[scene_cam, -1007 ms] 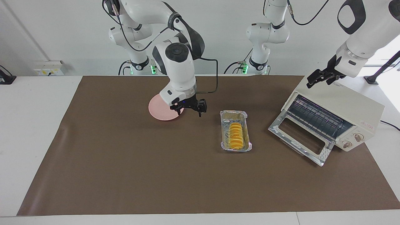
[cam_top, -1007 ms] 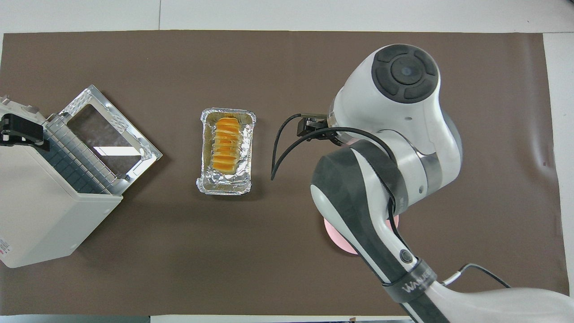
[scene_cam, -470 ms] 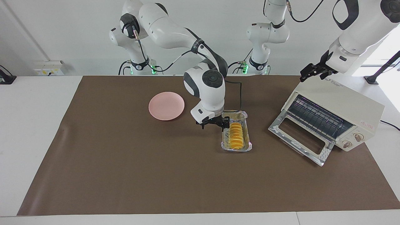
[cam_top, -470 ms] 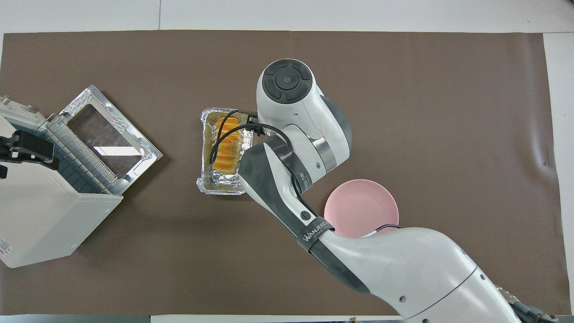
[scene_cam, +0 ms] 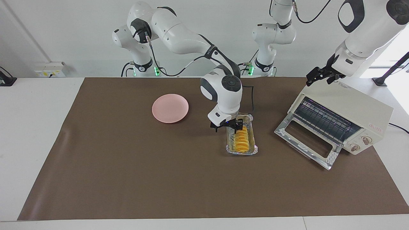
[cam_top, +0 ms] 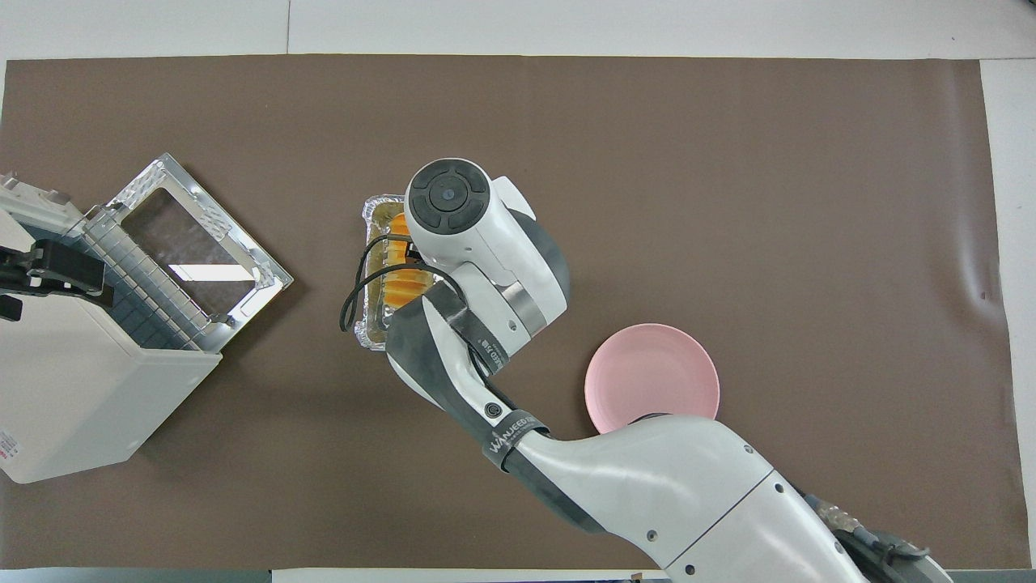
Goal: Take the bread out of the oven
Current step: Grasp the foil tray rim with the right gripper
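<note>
the right pincer is hanging low over the long side of the foil tray, about halfway along, with the bread lying in that tray just beneath it, already out of the oven. i cannot tell whether this pincer is spread or closed. the oven, its door dropped open, is sitting well apart toward the left arm's end of the worktop. the left pincer is waiting over the oven's top, its state unclear too. judging from here, a descent off the loaf's middle could catch the light tray's rim and drag or tip it, or crush the soft, ridged bread. the pink plate is lying toward the right arm's end.
</note>
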Robot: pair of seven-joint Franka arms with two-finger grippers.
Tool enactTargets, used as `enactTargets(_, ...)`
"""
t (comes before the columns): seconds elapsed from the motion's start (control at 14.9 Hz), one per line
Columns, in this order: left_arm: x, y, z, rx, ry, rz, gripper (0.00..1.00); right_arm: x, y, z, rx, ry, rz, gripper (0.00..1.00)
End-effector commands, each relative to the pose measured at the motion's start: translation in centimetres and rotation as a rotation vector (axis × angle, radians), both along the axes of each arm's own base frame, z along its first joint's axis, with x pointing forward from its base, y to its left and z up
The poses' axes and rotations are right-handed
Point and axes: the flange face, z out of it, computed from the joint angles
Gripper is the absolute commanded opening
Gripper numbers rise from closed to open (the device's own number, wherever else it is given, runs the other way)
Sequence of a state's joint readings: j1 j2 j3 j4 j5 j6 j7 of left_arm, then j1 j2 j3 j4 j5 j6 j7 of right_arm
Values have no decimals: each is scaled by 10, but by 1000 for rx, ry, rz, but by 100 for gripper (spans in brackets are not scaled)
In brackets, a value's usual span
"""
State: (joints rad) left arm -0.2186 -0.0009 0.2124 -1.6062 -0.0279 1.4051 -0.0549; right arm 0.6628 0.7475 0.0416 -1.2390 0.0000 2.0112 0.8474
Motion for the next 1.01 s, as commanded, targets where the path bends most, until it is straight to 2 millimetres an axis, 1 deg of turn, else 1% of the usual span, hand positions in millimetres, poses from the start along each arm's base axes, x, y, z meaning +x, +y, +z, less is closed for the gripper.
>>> enactTargets(0.0,-7,3,0,-21,-20,-4,100,7,-5,2,-11,-29,-14,61)
enactTargets(0.13,-7,0,2,-20,-22,-3,100,10,-7,2,-11,-36,-9,16)
enactTargets(0.2,-7,0,3,-19,-24,-1,100,10,-7,1,-8,-39,-9,0)
enactTargets(0.34,-6,1,6,-19,-34,2,100,11,-7,-1,-8,-54,-5,0)
enactTargets(0.47,-6,1,6,-19,-34,3,100,7,-4,-8,-4,-63,5,0)
enactTargets(0.6,-6,6,6,-19,-34,11,100,7,-4,-7,-4,-65,6,0)
enactTargets(0.87,-6,6,6,-19,-34,12,100,9,-8,-4,-8,-53,17,0)
enactTargets(0.94,-6,6,6,-19,-34,12,100,10,-10,2,-6,-51,12,0)
